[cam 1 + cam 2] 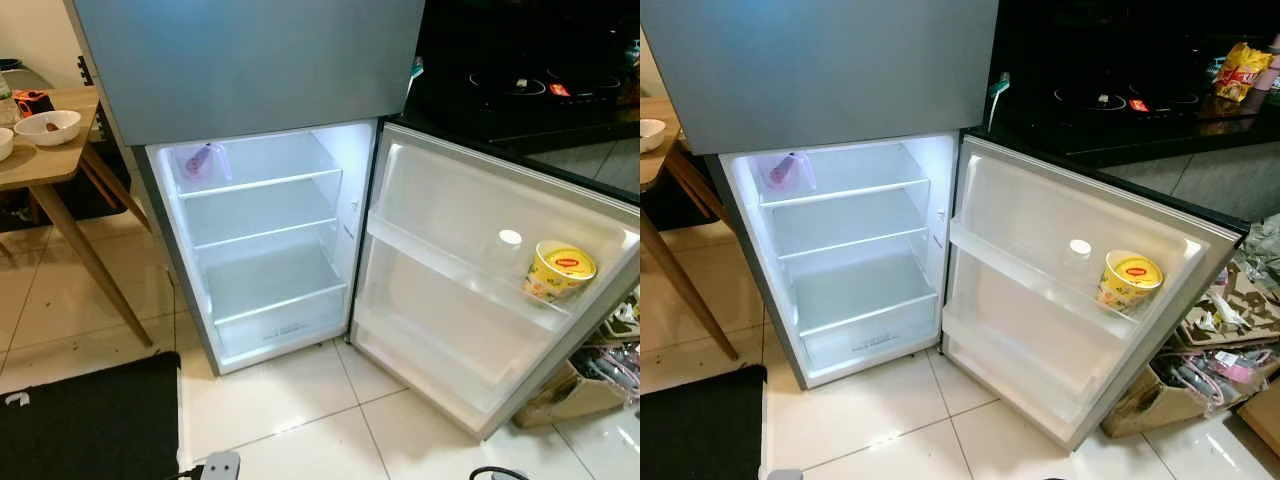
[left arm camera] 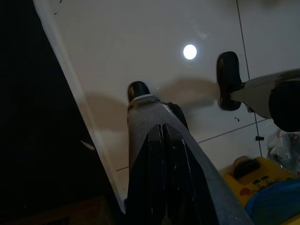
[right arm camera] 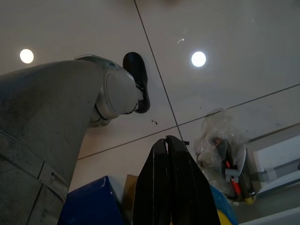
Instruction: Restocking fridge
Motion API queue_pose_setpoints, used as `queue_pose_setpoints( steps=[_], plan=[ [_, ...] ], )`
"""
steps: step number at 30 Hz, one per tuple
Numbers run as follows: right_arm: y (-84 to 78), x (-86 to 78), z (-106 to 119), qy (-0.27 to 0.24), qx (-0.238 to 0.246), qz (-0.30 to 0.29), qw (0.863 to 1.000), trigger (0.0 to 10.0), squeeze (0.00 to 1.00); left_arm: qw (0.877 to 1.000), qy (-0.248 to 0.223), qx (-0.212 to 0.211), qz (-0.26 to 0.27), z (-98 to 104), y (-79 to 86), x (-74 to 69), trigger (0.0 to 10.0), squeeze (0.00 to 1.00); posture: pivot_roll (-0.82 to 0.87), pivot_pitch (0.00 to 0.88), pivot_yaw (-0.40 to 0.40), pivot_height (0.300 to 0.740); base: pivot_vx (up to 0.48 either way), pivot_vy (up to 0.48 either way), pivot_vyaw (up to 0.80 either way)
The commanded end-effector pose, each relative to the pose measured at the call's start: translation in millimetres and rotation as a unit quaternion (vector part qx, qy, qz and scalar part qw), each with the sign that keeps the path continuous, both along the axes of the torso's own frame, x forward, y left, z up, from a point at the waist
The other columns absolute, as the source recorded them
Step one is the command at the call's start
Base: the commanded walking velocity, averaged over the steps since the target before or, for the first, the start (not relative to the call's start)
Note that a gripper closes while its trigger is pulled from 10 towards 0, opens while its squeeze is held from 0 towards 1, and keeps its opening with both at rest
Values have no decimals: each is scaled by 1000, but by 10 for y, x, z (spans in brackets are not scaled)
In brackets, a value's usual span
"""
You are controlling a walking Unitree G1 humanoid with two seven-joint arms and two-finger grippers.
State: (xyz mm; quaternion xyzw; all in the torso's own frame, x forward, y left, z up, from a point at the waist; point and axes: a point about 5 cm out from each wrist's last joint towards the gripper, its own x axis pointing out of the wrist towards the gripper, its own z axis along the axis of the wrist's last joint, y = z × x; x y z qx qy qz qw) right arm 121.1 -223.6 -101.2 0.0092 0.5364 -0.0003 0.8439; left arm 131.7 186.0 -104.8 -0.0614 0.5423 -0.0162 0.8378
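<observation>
The fridge (image 1: 250, 70) stands before me with its lower door (image 1: 470, 230) swung open to the right. The lit compartment's glass shelves (image 1: 262, 220) are bare except for a pink item in a clear bag (image 1: 205, 160) on the top shelf. In the door rack sit a yellow lidded cup (image 1: 558, 272) and a clear bottle with a white cap (image 1: 510, 238). Both arms hang idle over the tiled floor. The left gripper (image 2: 162, 126) is shut with nothing in it, and so is the right gripper (image 3: 167, 139).
A wooden table (image 1: 40, 165) with white bowls (image 1: 47, 127) stands at the left. A black mat (image 1: 90, 420) lies at the near left. Behind the door is a black stovetop counter (image 1: 1120, 100) with a snack bag (image 1: 1240, 68). A cluttered cardboard box (image 1: 580, 385) sits at the right.
</observation>
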Motion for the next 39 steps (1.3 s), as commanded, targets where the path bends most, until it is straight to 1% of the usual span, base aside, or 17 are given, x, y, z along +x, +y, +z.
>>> queue_pose_setpoints(
  steps=[1, 11, 15, 21, 28, 39],
  plan=[
    [-16, -27, -5, 3, -3, -2, 1000, 10000, 0, 1000, 8, 1, -6, -17, -19, -41, 10000, 0, -63, 14, -29, 740, -371, 0, 0],
    [-27, -39, -7, 6, -6, -1, 1000, 10000, 0, 1000, 10, 4, -7, -18, -12, -48, 10000, 0, -62, 7, -28, 740, -446, 0, 0],
    [-16, -21, -4, 3, -5, 2, 1000, 10000, 0, 1000, 6, 2, -1, -12, -3, -34, 10000, 0, -62, 7, -28, 740, -367, 0, 0],
    [0, 10, 3, -1, -3, 5, 1000, 10000, 0, 1000, 4, 7, 1, -7, 25, -28, 10000, 0, -62, 7, -28, 740, 0, 0, 0],
    [11, 26, 7, -3, 0, 7, 1000, 10000, 0, 1000, 2, 0, 6, -8, 29, -37, 10000, 0, -62, 8, -28, 740, 0, 0, 0],
    [0, 42, 15, -6, 2, 8, 1000, 10000, 0, 1000, -7, -6, -10, 3, 8, -10, 10000, 0, -65, 15, -28, 740, 0, 0, 0]
  ],
)
